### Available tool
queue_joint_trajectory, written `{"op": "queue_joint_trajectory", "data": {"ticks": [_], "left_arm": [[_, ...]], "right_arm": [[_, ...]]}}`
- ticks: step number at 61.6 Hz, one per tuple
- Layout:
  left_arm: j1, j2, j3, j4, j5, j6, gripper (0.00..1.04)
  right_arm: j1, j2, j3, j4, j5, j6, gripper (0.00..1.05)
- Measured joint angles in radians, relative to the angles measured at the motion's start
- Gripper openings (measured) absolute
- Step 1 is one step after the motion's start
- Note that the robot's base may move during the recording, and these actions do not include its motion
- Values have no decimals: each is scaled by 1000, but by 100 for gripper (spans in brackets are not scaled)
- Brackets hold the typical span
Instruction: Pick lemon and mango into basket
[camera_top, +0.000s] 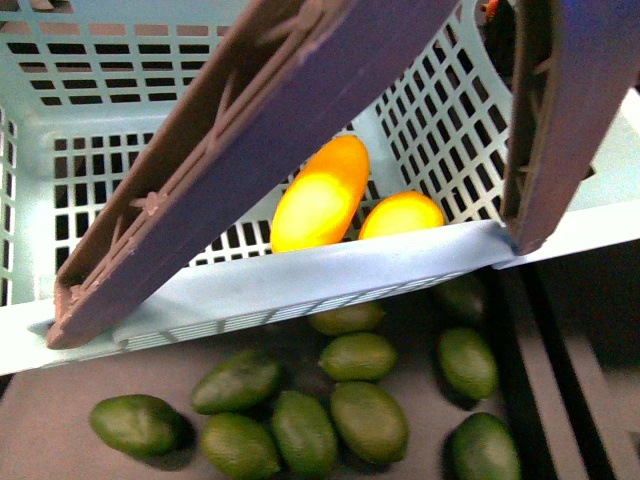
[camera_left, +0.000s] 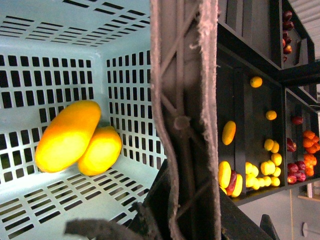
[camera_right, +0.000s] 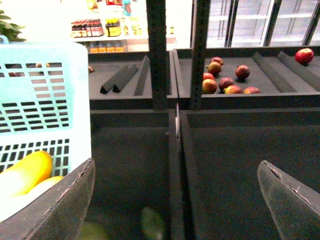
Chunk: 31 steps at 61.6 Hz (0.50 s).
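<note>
Inside a pale teal plastic basket (camera_top: 300, 285) with slotted walls, the mango (camera_top: 322, 195) and the lemon (camera_top: 401, 215) lie touching.

From the left: a brown ribbed handle (camera_top: 250, 130) slants across the basket; behind it rests the long, smooth, yellow-orange mango, then the shorter, plump yellow lemon just beside it, both against the near wall. Below the basket, smooth green limes (camera_top: 300, 410) sit on a dark shelf. The right gripper (camera_right: 177, 200) has its dark fingers (camera_right: 52, 207) spread wide, holding nothing. The left gripper's state cannot be told.

Front and left wrist views, both close above the basket (camera_top: 300, 285) interior.
</note>
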Motion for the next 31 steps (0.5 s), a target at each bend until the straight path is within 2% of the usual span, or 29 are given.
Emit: {"op": "queue_joint_trajectory", "data": {"ticks": [31], "left_arm": [[-1,0,0,0,-7,-1,6]], "right_arm": [[-2,-1,0,-1,-1,0,96]]}}
